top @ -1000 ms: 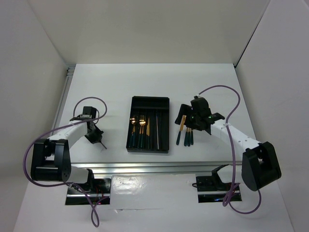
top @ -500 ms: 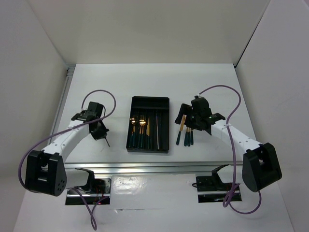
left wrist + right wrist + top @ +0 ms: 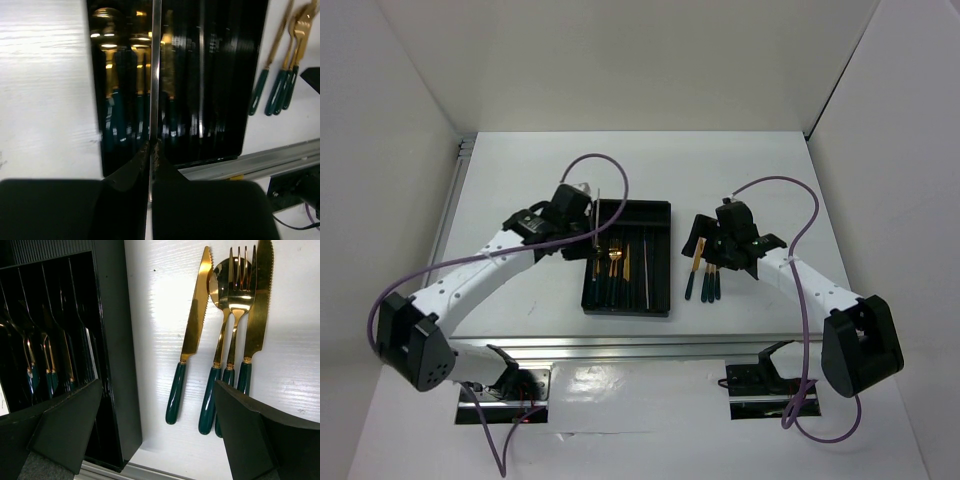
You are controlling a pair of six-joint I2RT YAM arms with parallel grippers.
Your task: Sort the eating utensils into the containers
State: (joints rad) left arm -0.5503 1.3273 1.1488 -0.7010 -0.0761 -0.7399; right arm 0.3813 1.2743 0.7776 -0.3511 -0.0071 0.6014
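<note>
Finding: the left gripper [image 3: 151,145] is pinched hard on the near end of one pale chopstick [image 3: 156,60], held over the left part of the black tray [image 3: 660,207], which lies mid-tabletop [image 3: 520,170] toward the near edge.

The right gripper [image 3: 159,390] is spread and holds nothing, above four loose utensils [image 3: 235,305] lying between the tray and the right edge.

Risk: gripped by one end only, the chopstick could swivel on release and bridge a divider or drop among the forks.

Limits: glare hides the dividers, so the compartment beneath is uncertain. A thin pale item already in the tray is possibly the mate.
</note>
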